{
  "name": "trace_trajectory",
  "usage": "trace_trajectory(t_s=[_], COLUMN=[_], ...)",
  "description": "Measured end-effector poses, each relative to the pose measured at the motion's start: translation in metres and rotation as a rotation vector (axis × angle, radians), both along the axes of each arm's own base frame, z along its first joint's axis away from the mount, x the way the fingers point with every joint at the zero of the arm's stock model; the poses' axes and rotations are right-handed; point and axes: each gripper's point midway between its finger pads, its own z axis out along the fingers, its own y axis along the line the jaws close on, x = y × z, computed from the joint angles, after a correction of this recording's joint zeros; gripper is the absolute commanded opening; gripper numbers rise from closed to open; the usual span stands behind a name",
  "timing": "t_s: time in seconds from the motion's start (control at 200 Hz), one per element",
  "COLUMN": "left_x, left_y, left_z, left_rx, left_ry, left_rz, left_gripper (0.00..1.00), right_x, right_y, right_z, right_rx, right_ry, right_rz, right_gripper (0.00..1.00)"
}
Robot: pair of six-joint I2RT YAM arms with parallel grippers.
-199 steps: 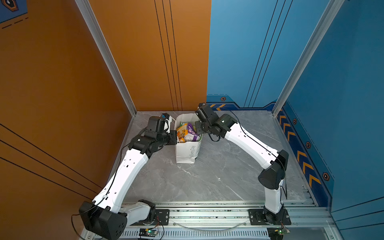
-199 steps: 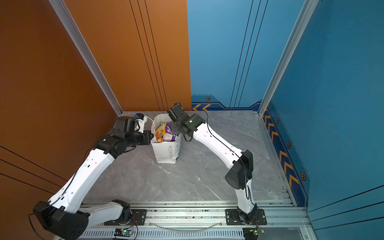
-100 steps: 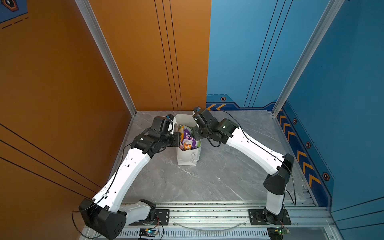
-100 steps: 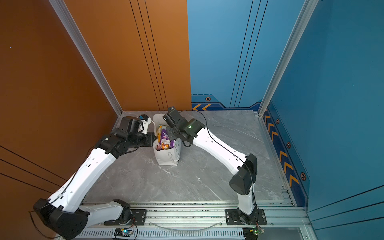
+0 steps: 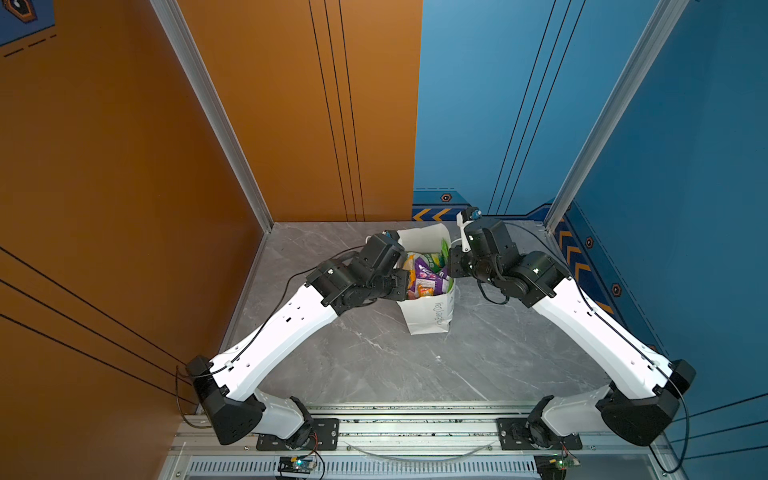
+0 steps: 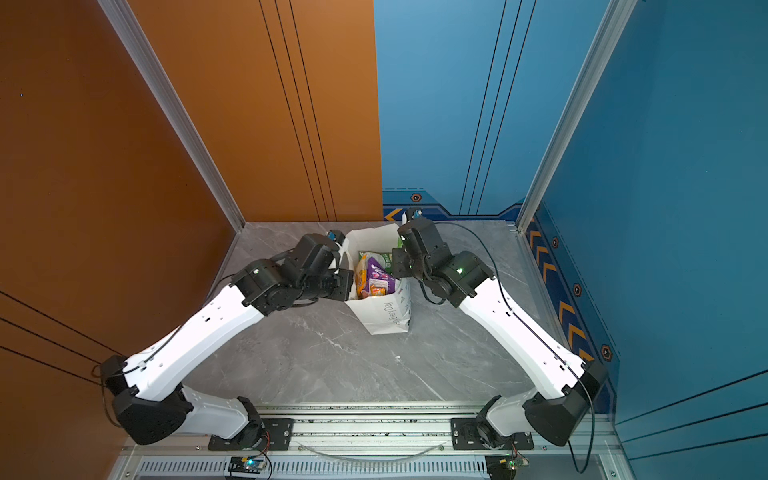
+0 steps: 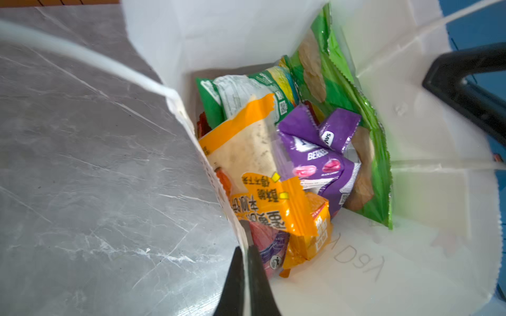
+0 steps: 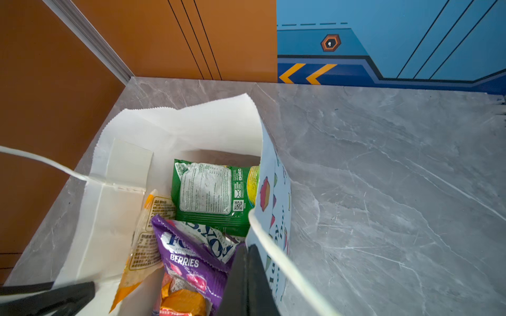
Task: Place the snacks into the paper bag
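The bag [image 5: 430, 318] was held between the two grippers, well back from the arms' bases, its mouth open. The snacks [image 5: 424, 276] lay piled inside it: green, purple and orange packets. The left gripper [image 7: 245, 243] had its jaws pressed together on the bag's left rim, pinching the paper wall. The right gripper [image 8: 247, 253] pinched the opposite rim likewise.
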Motion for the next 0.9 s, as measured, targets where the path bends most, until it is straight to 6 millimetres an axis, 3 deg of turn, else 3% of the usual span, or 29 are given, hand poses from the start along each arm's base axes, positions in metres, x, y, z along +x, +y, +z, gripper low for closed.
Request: trace_trajectory(t_s=[0.265, 0.355, 0.591, 0.901], left_x=[-0.019, -0.017, -0.016, -0.019], left_y=[-0.025, -0.027, -0.025, -0.018], left_z=[-0.026, -0.027, -0.012, 0.009], left_rx=[0.066, 0.044, -0.025, -0.092], left_ry=[-0.008, -0.013, -0.057, -0.120], left_rz=[-0.017, -0.002, 0.021, 0.004], left_gripper=[0.01, 0.06, 0.31, 0.69], right_x=[-0.010, -0.010, -0.006, -0.011], right_y=[-0.021, -0.019, -0.016, -0.013], right_z=[-0.051, -0.051, -0.040, -0.023], right_rx=[-0.009, 0.018, 0.060, 0.090], right_ry=[0.097, 0.089, 0.051, 0.001], right_rz=[-0.034, -0.032, -0.035, -0.024], right_gripper=[0.00, 0.00, 0.25, 0.44])
